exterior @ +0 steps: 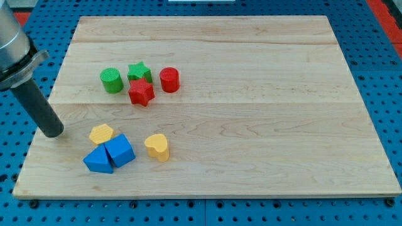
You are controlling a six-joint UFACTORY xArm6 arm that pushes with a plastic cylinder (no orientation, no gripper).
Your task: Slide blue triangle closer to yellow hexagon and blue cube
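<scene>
Light, rigid blue triangle block (98,160) already touches blue cube (120,150) near yellow hexagon (101,134); my tip (53,133) has no fingers, push its flat face.

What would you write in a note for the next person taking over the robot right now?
My tip: resting on the board near the view's left edge, just left of the yellow hexagon, touching no block.
Job's blocks: the blue triangle sits at the view's lower left, pressed against the blue cube, with the yellow hexagon right above them.
Done: the three already look bunched together.
Left: probably only a tiny nudge, if any.
Others: the yellow heart lies to the right of the cube; the green cylinder, green star, red star and red cylinder cluster farther up.
</scene>
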